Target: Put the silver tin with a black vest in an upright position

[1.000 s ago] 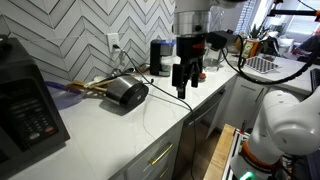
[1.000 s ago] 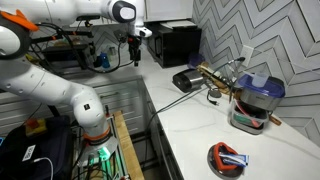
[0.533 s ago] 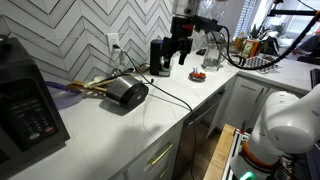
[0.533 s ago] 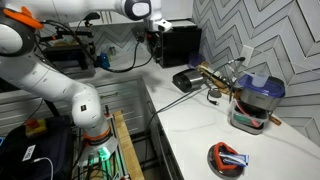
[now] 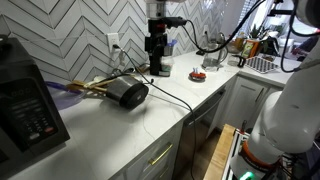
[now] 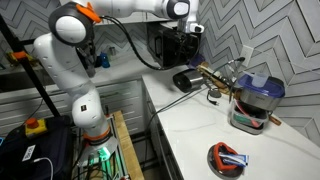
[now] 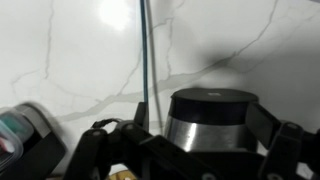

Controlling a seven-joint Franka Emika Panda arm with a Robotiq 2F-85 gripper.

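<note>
The silver tin with a black vest (image 5: 127, 93) lies on its side on the white marble counter, near the tiled wall; it also shows in an exterior view (image 6: 185, 80). In the wrist view the tin (image 7: 210, 118) shows a black part and a shiny silver band, and sits between my two fingers in the picture. My gripper (image 5: 156, 47) (image 6: 188, 38) (image 7: 190, 152) is open and empty. It hangs in the air above and beside the tin, not touching it.
A small black machine (image 5: 160, 62) stands by the wall, and a cable (image 5: 172, 98) from the wall outlet runs across the counter past the tin. A boxy black appliance (image 5: 25, 108) (image 6: 172, 45), gold-handled utensils (image 5: 92, 88), a red bowl (image 5: 197, 74) (image 6: 227, 158) and a blue-lidded container (image 6: 257, 100) share the counter.
My arm has swung from the counter's front edge toward the tiled wall and now hangs near the small black machine and the tin. The tin has not moved.
</note>
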